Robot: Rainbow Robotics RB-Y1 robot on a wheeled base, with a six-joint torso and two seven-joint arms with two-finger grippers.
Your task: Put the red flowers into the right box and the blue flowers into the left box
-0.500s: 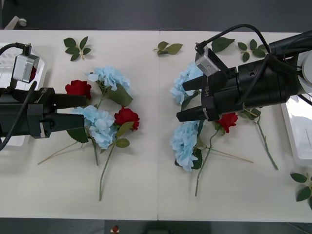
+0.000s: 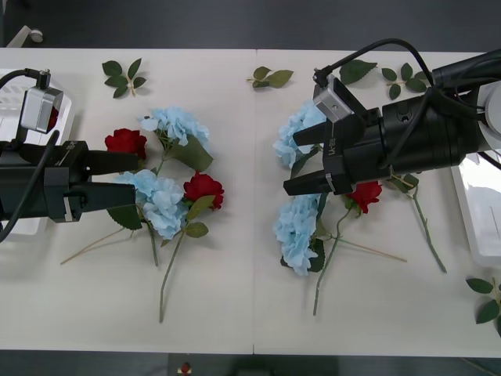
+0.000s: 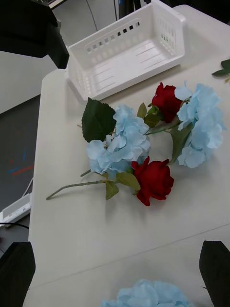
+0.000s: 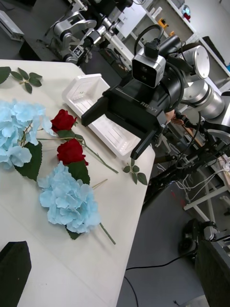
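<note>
Two red flowers (image 2: 126, 142) (image 2: 203, 189) lie tangled with two blue flowers (image 2: 180, 124) (image 2: 160, 202) left of centre. My left gripper (image 2: 117, 178) hovers open beside them, holding nothing. Right of centre, two more blue flowers (image 2: 301, 129) (image 2: 296, 231) and two red flowers (image 2: 365, 193) lie under my right gripper (image 2: 301, 160), which is also open with nothing in it. The left box (image 2: 12, 86) sits at the table's left edge, partly hidden by my left arm. In the right wrist view its slotted base (image 3: 124, 53) holds nothing. The right box (image 2: 479, 207) is at the right edge.
Loose green leaf sprigs (image 2: 123, 76) (image 2: 270, 77) (image 2: 403, 77) lie along the table's far side, and another sprig (image 2: 487, 298) sits at the near right corner. The near strip of the table (image 2: 250, 313) is bare. Lab equipment (image 4: 86, 29) stands beyond the table.
</note>
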